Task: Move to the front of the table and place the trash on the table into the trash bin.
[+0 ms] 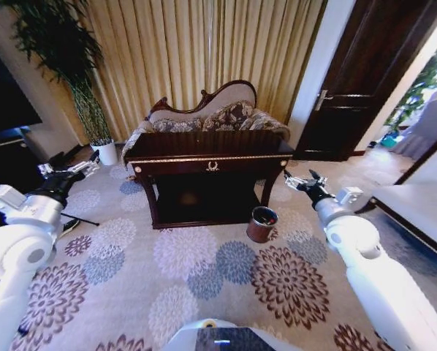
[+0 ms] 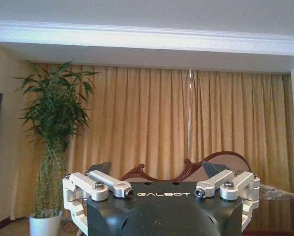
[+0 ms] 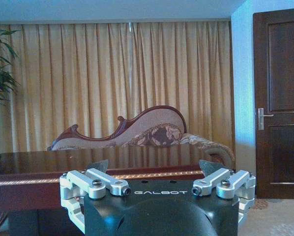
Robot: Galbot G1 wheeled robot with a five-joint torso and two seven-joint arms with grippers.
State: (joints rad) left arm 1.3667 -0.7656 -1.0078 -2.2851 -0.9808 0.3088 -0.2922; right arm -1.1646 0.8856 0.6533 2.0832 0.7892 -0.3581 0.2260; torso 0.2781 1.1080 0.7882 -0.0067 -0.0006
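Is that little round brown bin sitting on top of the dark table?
No, the trash bin stands on the flowered carpet beside the right front leg of the table, below its top.

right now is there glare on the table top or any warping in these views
Head view: the table top is glossy, with a pale sheen only; the door and walls bow outward at the edges, so lens warping. Right wrist view: the table top mirrors the curtains and sofa. Left wrist view: lines look straight; soft, even light.
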